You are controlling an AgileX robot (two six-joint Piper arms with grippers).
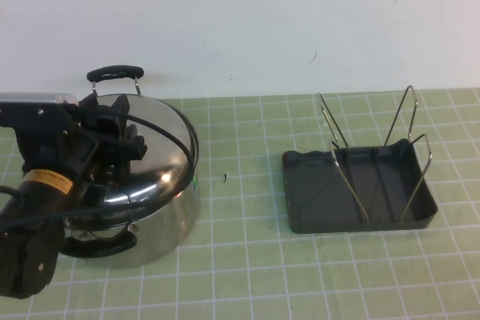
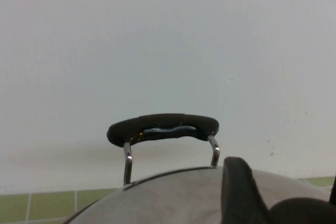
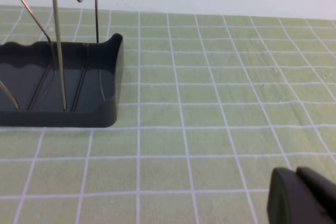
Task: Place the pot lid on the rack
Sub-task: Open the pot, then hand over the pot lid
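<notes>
The pot lid, shiny domed steel, sits on the steel pot at the left of the table. My left gripper is over the lid's centre. Its fingers close round the black knob, which the gripper hides in the high view. The left wrist view also shows the lid's dome and the pot's far handle. The rack, a dark grey tray with silver wire loops, stands empty at the right; it also shows in the right wrist view. My right gripper is shut and empty, low over the mat beside the rack, outside the high view.
The pot's far black handle stands near the white back wall, and its near handle points toward me. Green gridded mat lies between pot and rack. A small dark speck lies on the mat.
</notes>
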